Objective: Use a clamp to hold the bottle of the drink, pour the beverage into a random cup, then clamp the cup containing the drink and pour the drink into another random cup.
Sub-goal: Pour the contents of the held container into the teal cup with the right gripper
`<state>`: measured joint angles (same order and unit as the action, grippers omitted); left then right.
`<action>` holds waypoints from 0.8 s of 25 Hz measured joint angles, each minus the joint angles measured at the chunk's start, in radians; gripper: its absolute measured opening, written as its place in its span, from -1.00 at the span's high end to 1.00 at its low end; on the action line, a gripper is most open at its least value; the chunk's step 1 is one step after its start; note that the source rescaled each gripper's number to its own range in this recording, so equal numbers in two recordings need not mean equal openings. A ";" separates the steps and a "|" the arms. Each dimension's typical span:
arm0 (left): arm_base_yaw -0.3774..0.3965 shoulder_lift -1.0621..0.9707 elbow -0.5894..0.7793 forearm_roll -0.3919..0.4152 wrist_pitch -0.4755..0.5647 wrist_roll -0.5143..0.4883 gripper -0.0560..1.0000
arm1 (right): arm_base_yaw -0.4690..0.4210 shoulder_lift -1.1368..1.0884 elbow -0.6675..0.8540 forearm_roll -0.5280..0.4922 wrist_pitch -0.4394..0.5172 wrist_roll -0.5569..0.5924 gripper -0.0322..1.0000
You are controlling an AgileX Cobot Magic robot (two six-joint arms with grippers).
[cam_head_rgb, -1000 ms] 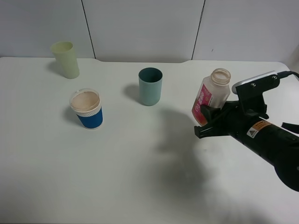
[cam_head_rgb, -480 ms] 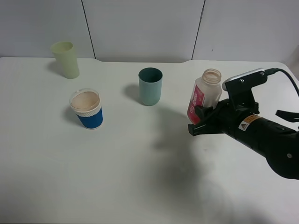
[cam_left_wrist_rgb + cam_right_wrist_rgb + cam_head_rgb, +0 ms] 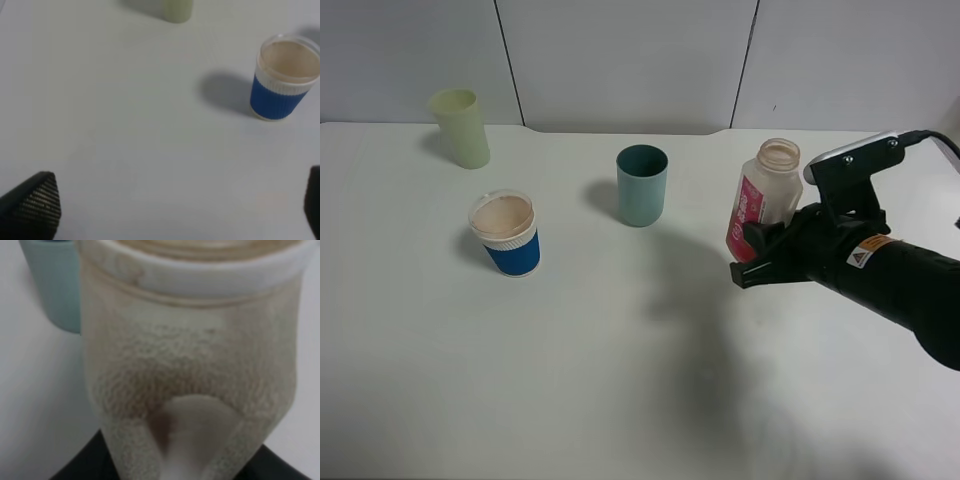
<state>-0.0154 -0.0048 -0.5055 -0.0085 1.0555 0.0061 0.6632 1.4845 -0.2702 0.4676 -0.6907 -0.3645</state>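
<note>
Three cups stand on the white table (image 3: 620, 380), and we see one bottle too. The bottle (image 3: 767, 195) is on the right side, held up in the air by the right clamp (image 3: 748, 256). The black fingers (image 3: 760, 272) of this clamp are closed tight on the low part of the bottle, by its pink label. The bottle leans a little, its top tipped to the right, and its wide mouth is open. Its dark shadow lies on the table, apart from it.

In the right wrist view the blurry, pale bottle (image 3: 190, 365) fills almost all we can see, and the teal cup (image 3: 52, 285) peeks out behind it.

The teal cup (image 3: 642, 186) stands upright near the middle of the table, left of the bottle and not touching it. Its inside is dark, so we cannot tell what is in it. The blue paper cup (image 3: 506, 236) with a white rim stands further left and looks pale brown inside. The yellow-green cup (image 3: 460, 128) stands at the back left, well apart from the rest.

The left clamp (image 3: 172, 207) is wide open, its two fingers (image 3: 32, 205) far apart. It hangs over the table, with the blue paper cup (image 3: 282, 80) and the yellow-green cup (image 3: 176, 10) beyond it.
</note>
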 joint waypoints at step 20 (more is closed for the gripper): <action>0.000 0.000 0.000 0.000 0.000 0.000 -0.99 | -0.017 -0.029 -0.001 0.039 0.082 -0.039 0.94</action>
<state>-0.0154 -0.0048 -0.5055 -0.0085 1.0555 0.0061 0.6466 1.4559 -0.2714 0.5062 -0.6084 -0.4034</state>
